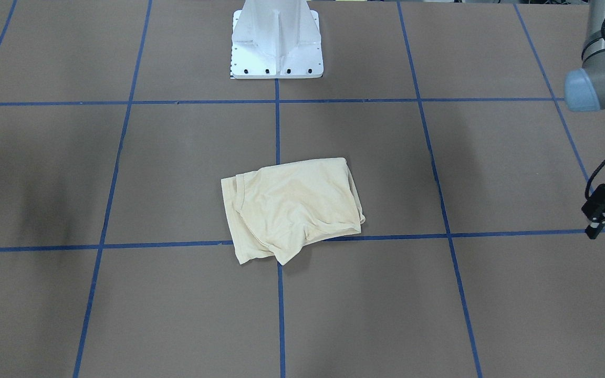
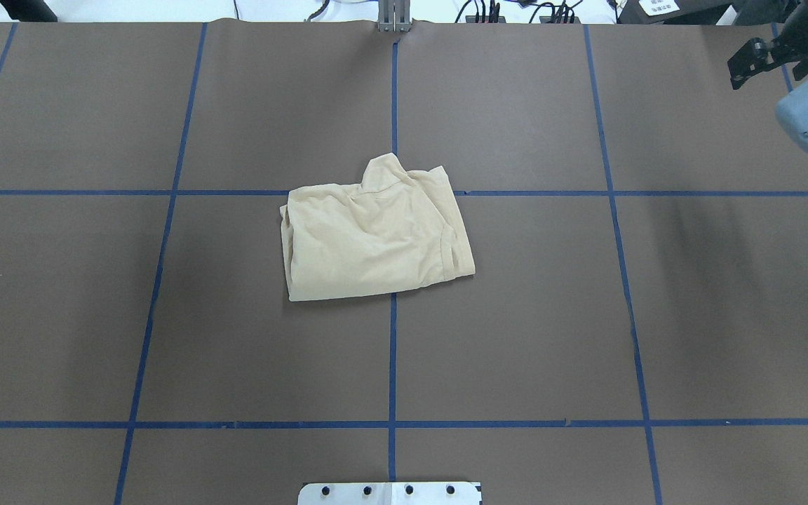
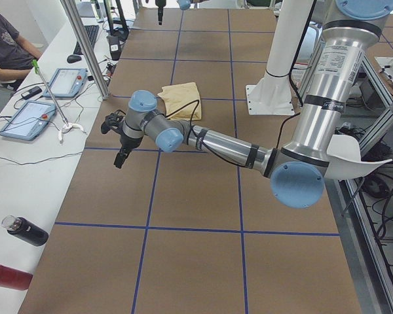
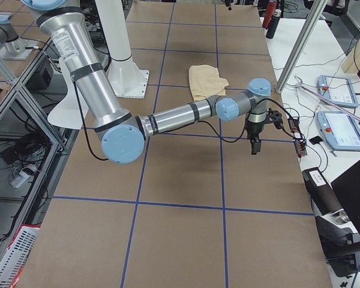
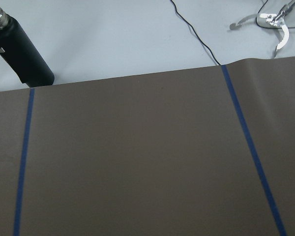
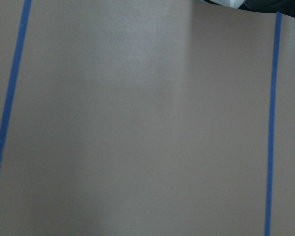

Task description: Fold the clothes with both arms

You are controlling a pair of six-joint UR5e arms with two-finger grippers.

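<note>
The folded shirt [image 1: 292,207] lies on the table [image 1: 439,315]; left claw [image 1: 596,223] and right claw [image 2: 744,63] hang aside, empty, open.

The shirt [image 1: 292,207] shows a plain pale cream-yellow, with no print on the side facing up. The desk [image 1: 439,315] beneath it is dull brown, crossed by a grid of blue tape lines [image 1: 278,131]. My left arm [image 3: 229,149] and right arm [image 4: 174,117] are silver-grey with light blue joint caps [image 3: 298,185]. My left hand [image 3: 120,159] and right hand [image 4: 254,149] are black. The pedestal [image 1: 277,42] is white.
</note>
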